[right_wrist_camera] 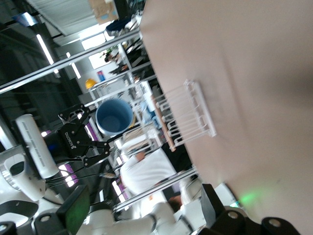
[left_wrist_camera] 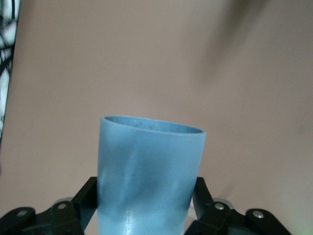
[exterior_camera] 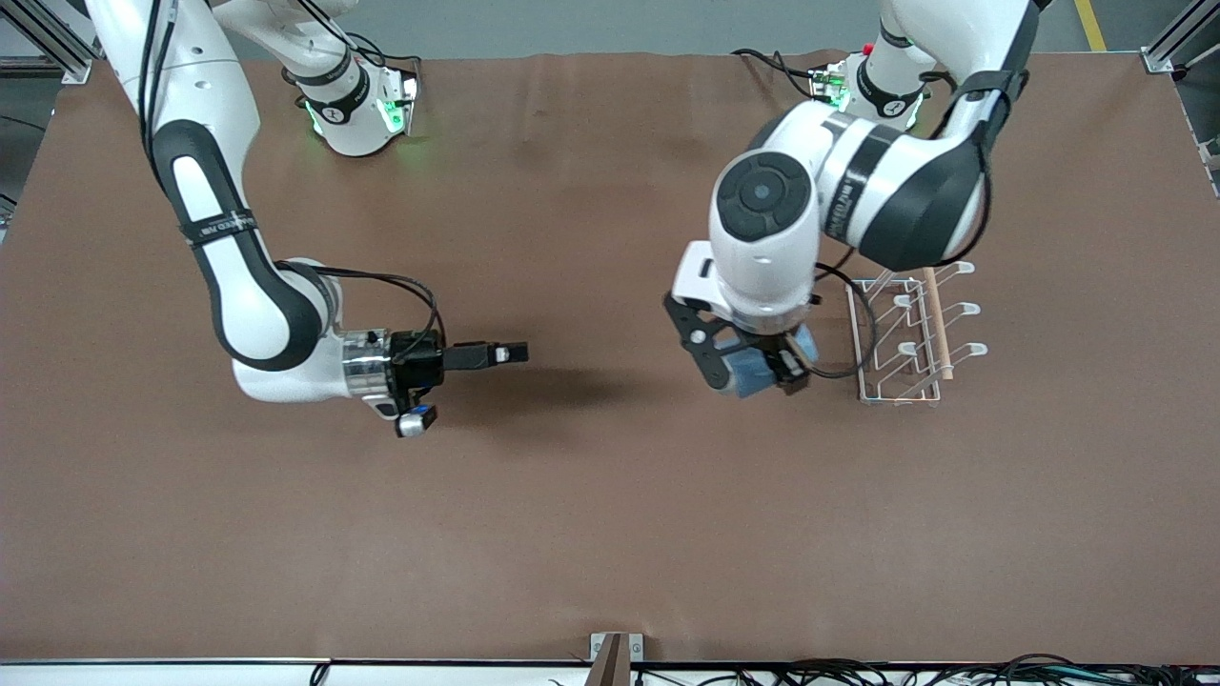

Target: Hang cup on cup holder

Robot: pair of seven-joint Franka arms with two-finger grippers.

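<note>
- The cup (exterior_camera: 753, 373), a small light blue handleless tumbler with a slight taper, is being held up in the air, tipped onto its side, clamped in the left end effector (exterior_camera: 755, 376) over bare bench just beside the rack.
- The cup holder (exterior_camera: 910, 333), a white wire rack with upturned looped prongs and a light wooden rod on top, is standing upright on the bench toward the left arm's end.

Even overhead light; my arms cast soft shadows on the surface (exterior_camera: 591, 495). The cup (left_wrist_camera: 146, 176) looks blurred close up.
</note>
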